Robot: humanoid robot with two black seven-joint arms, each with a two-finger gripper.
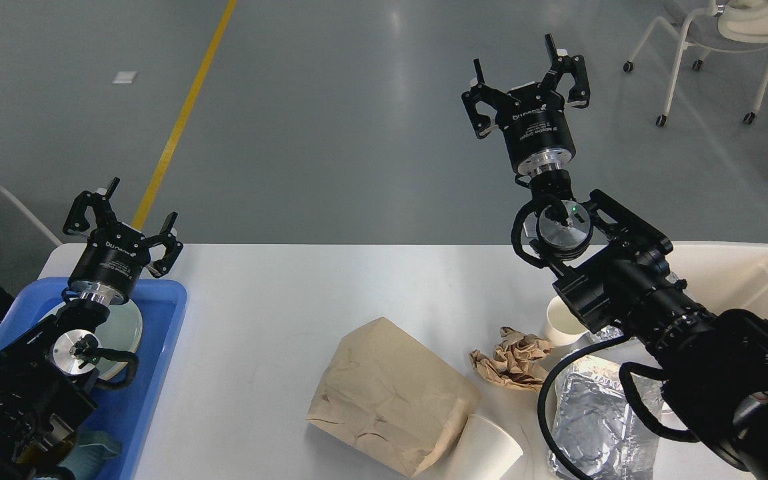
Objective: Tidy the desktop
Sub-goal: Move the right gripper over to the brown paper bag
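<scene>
Your right gripper (527, 77) is hanging high above the far edge of the desktop (277, 313), out over the grey floor (331, 120), with its two fingers spread wide and nothing between them. The white tabletop is lying well below and nearer to you than that claw, stretching from the blue tray (157, 360) at your left to the cream bin (757, 267) at your right. Your left gripper (124, 220) is sitting low over the tray's far corner, at the desktop's far left edge, its fingers likewise parted and carrying nothing.

Each gripper body is wearing a white printed label; on the left one the larger letters are looking like a brand name upside down (too small for you to read with any certainty), and the finer lines beneath are illegible.

The blue tray is holding a pale round plate (124, 330), partly hidden behind your left arm, and something teal at its near end. The cream bin's inside is mostly blocked by your right arm. On the desktop itself a brown paper bag (391, 397) is lying flat, a white paper cup (487, 450) is tipped against its near corner, a crumpled brown paper wad (514, 357) is sitting just beside it, a second white cup (561, 323) is standing upright, and crinkled silver foil (597, 420) is lying near the right arm.
</scene>
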